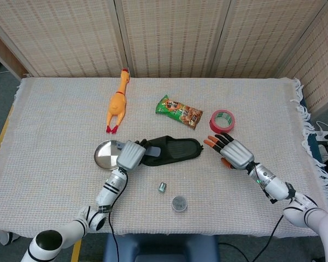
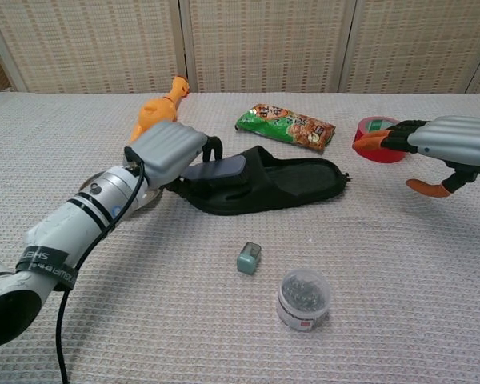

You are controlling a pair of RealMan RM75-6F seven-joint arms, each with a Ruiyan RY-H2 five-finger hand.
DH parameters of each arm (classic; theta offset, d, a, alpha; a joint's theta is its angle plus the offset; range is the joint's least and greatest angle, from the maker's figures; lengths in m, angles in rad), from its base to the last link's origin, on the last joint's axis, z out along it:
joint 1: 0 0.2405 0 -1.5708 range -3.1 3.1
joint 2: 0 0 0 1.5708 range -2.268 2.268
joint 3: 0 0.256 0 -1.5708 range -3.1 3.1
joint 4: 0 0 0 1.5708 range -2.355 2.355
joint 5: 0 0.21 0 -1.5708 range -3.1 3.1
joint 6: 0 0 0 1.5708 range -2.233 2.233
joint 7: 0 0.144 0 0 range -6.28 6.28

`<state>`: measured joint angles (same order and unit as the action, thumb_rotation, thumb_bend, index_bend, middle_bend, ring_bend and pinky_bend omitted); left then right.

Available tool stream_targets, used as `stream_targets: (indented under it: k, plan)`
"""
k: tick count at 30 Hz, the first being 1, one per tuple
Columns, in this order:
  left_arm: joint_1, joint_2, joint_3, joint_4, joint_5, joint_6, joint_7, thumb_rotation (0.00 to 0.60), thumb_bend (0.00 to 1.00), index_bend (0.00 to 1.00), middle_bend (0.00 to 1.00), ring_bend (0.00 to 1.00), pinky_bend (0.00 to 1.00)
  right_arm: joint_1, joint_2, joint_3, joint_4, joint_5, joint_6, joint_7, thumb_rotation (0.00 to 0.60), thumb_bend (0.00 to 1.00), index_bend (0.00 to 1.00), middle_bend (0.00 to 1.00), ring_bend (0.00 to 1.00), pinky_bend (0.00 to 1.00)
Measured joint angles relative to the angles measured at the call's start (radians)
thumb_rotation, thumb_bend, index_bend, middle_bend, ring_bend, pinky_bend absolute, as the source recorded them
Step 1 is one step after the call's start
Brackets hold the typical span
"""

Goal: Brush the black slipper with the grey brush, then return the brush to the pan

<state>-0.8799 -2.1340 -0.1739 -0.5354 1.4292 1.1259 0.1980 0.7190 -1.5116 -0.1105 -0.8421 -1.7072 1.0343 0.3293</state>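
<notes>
The slipper (image 1: 172,151) lies flat near the middle of the table (image 1: 54,125), heel toward the robot's right and toe toward the pan (image 1: 105,154), which sits just beside it on the left. In the chest view the slipper (image 2: 264,186) shows its open top and dark strap. The left hand (image 1: 130,155) rests over the toe end, its fingers curled around the brush (image 2: 214,169), whose grey body lies on the slipper's strap. In the chest view the left hand (image 2: 168,150) covers most of the brush handle, with dark fingers wrapping over the far side.

The right hand (image 1: 234,152) hovers apart from the slipper's heel, near the tape (image 1: 222,120). It holds nothing; its fingers are spread and lightly bent, orange tips pointing toward the slipper. In the chest view the right hand (image 2: 444,145) is raised off the cloth, in front of the tape (image 2: 379,128).

A snack bag (image 1: 179,111) lies behind the slipper, and a rubber chicken (image 1: 118,101) lies behind the pan. Nearer the robot sit a small green block (image 2: 249,258) and a round tub (image 2: 304,299).
</notes>
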Motion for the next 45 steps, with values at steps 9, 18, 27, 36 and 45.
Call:
stream_targets:
  k: [9,18,27,36,45]
  plan:
    - [0.024,0.020,0.014,0.020,0.006,0.011,0.051,0.600,0.44,0.67,0.78,0.60,0.91,-0.001,0.004,-0.002,-0.010,-0.002,0.008,0.001,0.600,0.46,0.00,0.00,0.00,0.00]
    - [0.018,0.020,0.011,-0.074,0.014,0.034,0.116,0.600,0.44,0.67,0.78,0.60,0.91,-0.007,0.013,0.004,-0.028,0.008,0.013,-0.002,0.600,0.46,0.00,0.00,0.00,0.00]
    - [-0.016,0.007,-0.017,-0.131,-0.006,-0.003,0.274,0.600,0.44,0.67,0.78,0.60,0.91,-0.011,0.019,0.002,-0.029,0.007,0.019,0.009,0.600,0.46,0.00,0.00,0.00,0.00]
    - [-0.006,0.007,-0.022,-0.059,-0.030,-0.020,0.372,0.600,0.44,0.67,0.78,0.60,0.91,-0.012,0.021,0.004,-0.024,0.009,0.022,0.033,0.600,0.46,0.00,0.00,0.00,0.00]
    - [0.013,0.035,-0.016,-0.130,-0.025,0.014,0.398,0.600,0.44,0.67,0.78,0.60,0.91,-0.020,0.034,0.007,-0.041,0.012,0.035,0.027,0.600,0.46,0.00,0.00,0.00,0.00]
